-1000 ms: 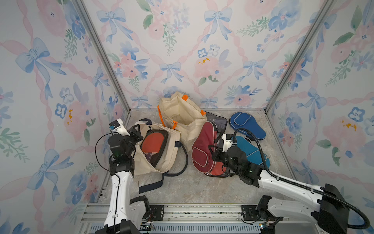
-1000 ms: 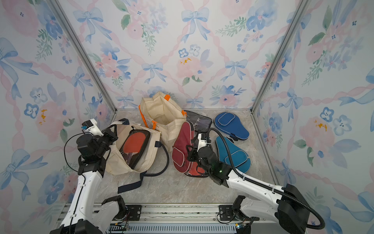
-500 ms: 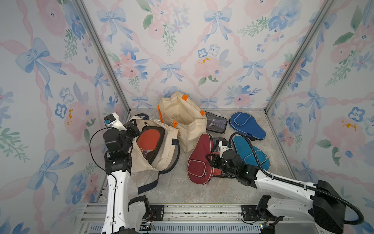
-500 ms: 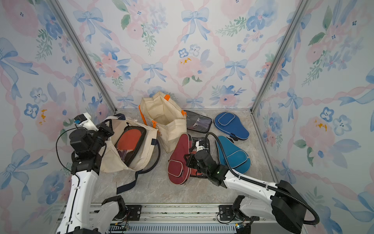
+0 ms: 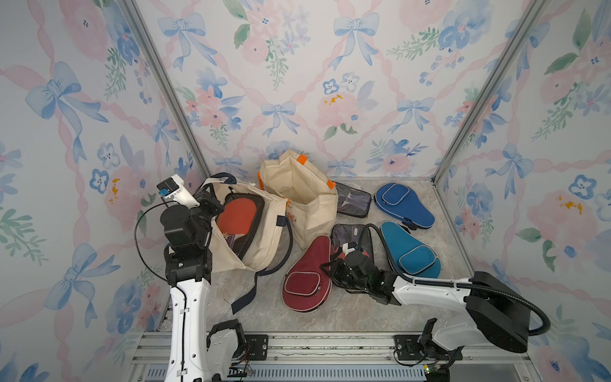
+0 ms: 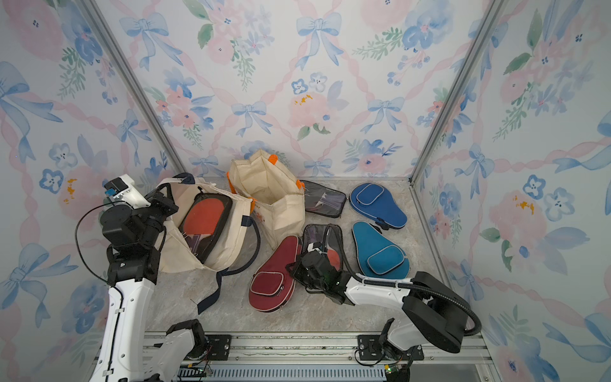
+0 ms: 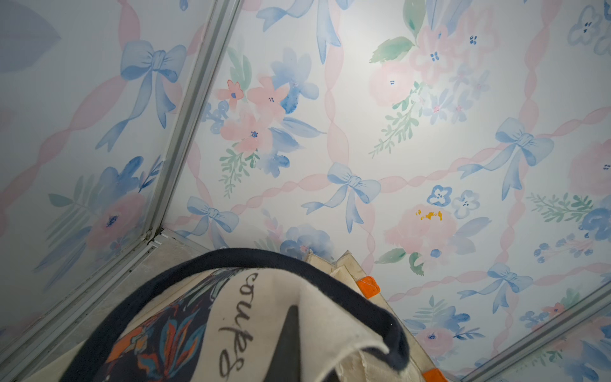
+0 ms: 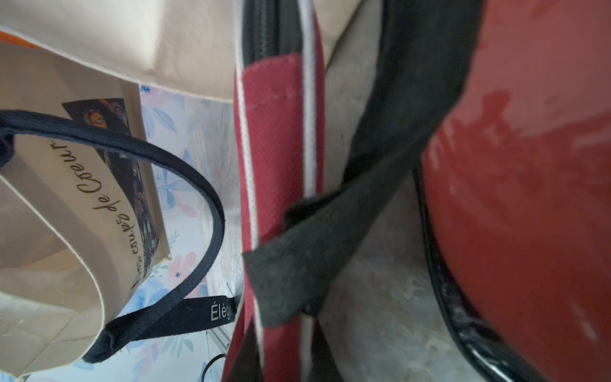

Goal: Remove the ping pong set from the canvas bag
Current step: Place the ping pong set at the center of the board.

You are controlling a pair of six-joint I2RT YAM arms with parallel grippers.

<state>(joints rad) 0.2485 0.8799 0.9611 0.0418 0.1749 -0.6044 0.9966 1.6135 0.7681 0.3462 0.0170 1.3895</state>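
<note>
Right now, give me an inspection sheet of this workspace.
Surface: grey marbled floor.
Job's things: cream canvas bag with navy handles, tipped; clear black-trimmed case with red paddle inside.
Clutter: upright cream bag with orange tabs; dark red zip case; dark blue zip case; teal zip case; two clear cases.
Grippers: left gripper shut on tipped bag's rim; right gripper shut on dark red case's edge.
Cables: thin black cable loops beside left arm; black hose along right arm.
Surroundings: floral bow wallpaper; aluminium front rail.

Matt canvas bag (image 5: 261, 241), glossy plastic ping pong set (image 5: 236, 215), woven red case (image 5: 305, 281)
</note>
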